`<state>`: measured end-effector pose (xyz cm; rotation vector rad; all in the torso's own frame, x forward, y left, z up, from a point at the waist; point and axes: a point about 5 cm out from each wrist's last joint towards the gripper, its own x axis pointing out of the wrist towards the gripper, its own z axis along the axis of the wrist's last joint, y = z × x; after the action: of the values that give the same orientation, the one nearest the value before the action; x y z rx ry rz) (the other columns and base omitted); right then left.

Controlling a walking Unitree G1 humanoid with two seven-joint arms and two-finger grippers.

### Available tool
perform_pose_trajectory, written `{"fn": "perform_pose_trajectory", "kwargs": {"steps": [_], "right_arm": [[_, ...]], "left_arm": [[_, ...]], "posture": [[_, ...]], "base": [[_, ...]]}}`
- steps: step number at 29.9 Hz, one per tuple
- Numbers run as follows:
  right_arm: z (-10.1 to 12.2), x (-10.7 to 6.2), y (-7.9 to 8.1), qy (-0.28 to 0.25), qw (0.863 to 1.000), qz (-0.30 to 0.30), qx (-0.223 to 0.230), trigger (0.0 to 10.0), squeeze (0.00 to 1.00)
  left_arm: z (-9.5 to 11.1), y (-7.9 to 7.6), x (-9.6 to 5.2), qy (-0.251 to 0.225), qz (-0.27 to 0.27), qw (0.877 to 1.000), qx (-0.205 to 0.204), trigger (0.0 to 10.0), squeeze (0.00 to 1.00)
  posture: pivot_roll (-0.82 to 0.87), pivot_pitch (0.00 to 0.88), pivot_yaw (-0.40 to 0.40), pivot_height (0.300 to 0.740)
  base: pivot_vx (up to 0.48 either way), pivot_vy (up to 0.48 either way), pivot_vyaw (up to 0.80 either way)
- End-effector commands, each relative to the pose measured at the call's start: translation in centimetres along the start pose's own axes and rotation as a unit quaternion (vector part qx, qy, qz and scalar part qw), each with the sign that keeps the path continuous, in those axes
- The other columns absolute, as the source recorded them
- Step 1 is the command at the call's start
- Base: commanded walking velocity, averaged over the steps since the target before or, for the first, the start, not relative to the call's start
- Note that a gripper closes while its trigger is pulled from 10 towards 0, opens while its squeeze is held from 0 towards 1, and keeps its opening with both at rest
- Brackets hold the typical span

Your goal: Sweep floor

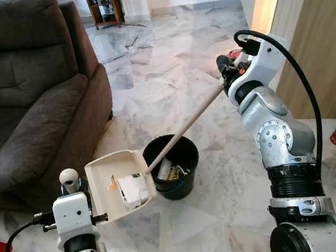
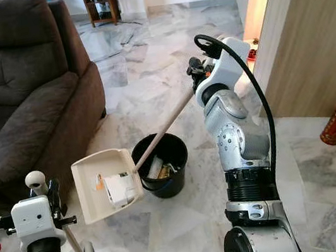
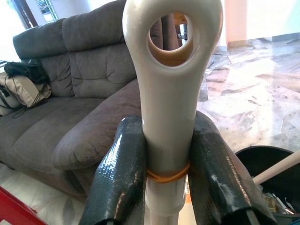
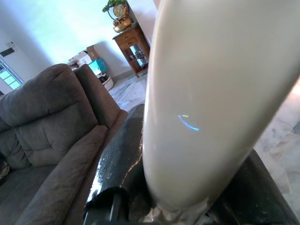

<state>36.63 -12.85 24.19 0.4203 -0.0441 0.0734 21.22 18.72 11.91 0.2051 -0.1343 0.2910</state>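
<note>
Two pincer fingers [image 3: 124, 173] around broom handle [image 3: 169, 93].

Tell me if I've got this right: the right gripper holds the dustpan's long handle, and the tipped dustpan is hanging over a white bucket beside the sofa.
One detail is off: the bucket is black, not white, as the left eye view shows. The rest stands: the right gripper holds the long handle, and the tipped dustpan hangs at the bucket's rim, beside the sofa.

The left tool [image 3: 168, 183] clamps a cream handle [image 3: 171, 93] before a grey sofa [image 3: 70, 108] and black bin [image 3: 272, 164].
</note>
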Motion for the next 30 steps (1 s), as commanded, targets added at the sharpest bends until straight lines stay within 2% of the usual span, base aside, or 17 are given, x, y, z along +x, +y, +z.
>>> {"fn": "perform_pose_trajectory", "kwargs": {"steps": [1,15,30], "right_arm": [[1.34,-0.31,1.07,-0.036,0.999,0.027,0.011,10.0,0.00],[1.27,-0.29,1.39,-0.042,0.998,0.047,0.006,10.0,0.00],[1.14,-0.24,1.41,-0.043,0.998,0.049,0.006,10.0,0.00]], "left_arm": [[0.73,0.49,0.01,-0.025,0.009,1.000,0.010,10.0,0.00],[0.72,0.44,0.03,-0.027,0.009,1.000,0.005,10.0,0.00],[0.68,0.41,0.07,-0.027,0.007,1.000,0.005,10.0,0.00]], "posture": [[-0.14,0.068,0.057,0.740],[-0.15,0.057,0.055,0.740],[-0.15,0.054,0.054,0.740]], "base": [[0.000,0.000,0.00],[0.000,0.000,0.00],[0.000,0.261,0.00]]}}
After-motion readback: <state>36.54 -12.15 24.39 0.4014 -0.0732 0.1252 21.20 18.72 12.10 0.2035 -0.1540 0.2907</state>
